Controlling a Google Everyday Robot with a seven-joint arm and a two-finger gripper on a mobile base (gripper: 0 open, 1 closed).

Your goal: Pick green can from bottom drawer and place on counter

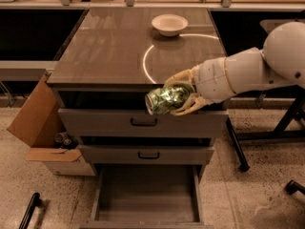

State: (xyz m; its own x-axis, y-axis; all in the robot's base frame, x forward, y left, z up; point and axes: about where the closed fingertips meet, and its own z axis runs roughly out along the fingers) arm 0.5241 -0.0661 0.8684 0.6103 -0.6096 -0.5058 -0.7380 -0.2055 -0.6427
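Note:
My gripper is shut on the green can, which lies tilted on its side with a silver end facing left. I hold it in the air in front of the counter's front edge, just above the top drawer front. The counter is a glossy grey-brown top with a bright curved glare line. The bottom drawer is pulled out below, its flat floor bare. My white arm reaches in from the right.
A white bowl sits at the back of the counter. Two closed drawer fronts with black handles are above the open drawer. A cardboard box stands left of the cabinet. Black chair legs are at the right.

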